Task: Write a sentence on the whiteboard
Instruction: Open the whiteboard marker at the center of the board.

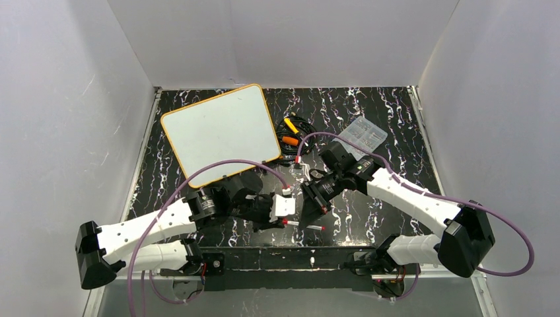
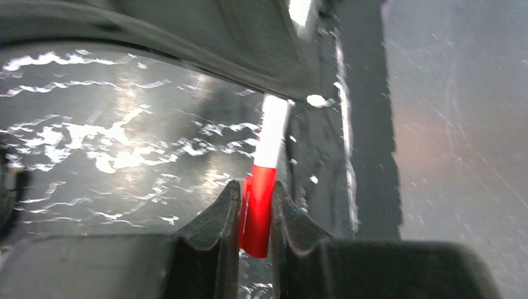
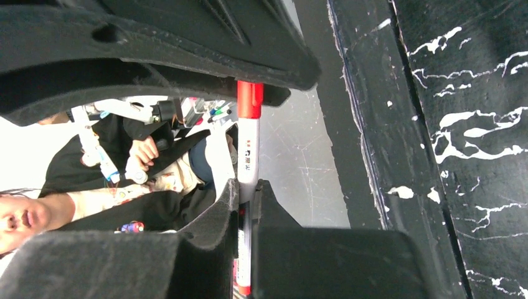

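The whiteboard (image 1: 221,132) lies flat at the back left, tilted, with an orange-yellow rim and a blank face; no sentence shows on it. A marker (image 1: 304,225) with a white barrel (image 2: 272,134) and a red cap (image 2: 256,212) hangs level between both grippers above the table's front middle. My left gripper (image 1: 285,218) (image 2: 255,187) is shut on the red cap. My right gripper (image 1: 312,210) (image 3: 248,187) is shut on the white barrel (image 3: 248,152), and the cap (image 3: 249,99) runs into the left gripper's fingers.
A coil of black cable with orange and yellow tools (image 1: 290,135) lies right of the whiteboard. A clear plastic parts box (image 1: 362,135) sits at the back right. The black marbled table (image 1: 396,112) has white walls on three sides.
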`<action>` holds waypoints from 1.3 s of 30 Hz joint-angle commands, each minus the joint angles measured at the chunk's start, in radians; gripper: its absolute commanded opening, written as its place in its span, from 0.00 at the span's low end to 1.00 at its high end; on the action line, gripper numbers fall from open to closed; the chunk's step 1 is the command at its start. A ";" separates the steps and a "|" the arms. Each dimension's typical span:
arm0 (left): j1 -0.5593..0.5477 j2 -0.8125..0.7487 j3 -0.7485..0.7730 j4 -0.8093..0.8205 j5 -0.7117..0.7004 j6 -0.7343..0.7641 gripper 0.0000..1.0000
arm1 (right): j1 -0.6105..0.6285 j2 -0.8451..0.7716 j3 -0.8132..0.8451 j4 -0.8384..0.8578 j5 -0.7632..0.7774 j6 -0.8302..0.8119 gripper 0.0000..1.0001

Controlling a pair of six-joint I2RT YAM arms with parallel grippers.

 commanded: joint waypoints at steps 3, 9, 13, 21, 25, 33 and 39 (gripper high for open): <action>-0.019 0.006 0.023 -0.040 -0.070 -0.089 0.00 | -0.018 -0.046 0.069 0.074 0.131 0.040 0.40; 0.031 -0.087 -0.041 -0.005 -0.097 -0.151 0.00 | -0.108 -0.177 0.014 0.191 0.332 0.149 0.78; 0.135 -0.118 -0.046 -0.006 0.045 -0.176 0.00 | -0.133 -0.277 -0.089 0.306 0.419 0.220 0.83; 0.226 -0.115 -0.033 0.019 0.160 -0.223 0.00 | -0.133 -0.477 -0.405 0.980 0.448 0.635 0.87; 0.246 -0.093 -0.033 0.073 0.253 -0.263 0.00 | -0.134 -0.553 -0.487 1.119 0.536 0.707 0.90; 0.266 -0.060 -0.020 0.090 0.250 -0.300 0.00 | -0.132 -0.459 -0.414 1.079 0.418 0.675 0.68; 0.283 -0.026 -0.016 0.135 0.257 -0.365 0.00 | -0.122 -0.436 -0.414 1.149 0.426 0.672 0.63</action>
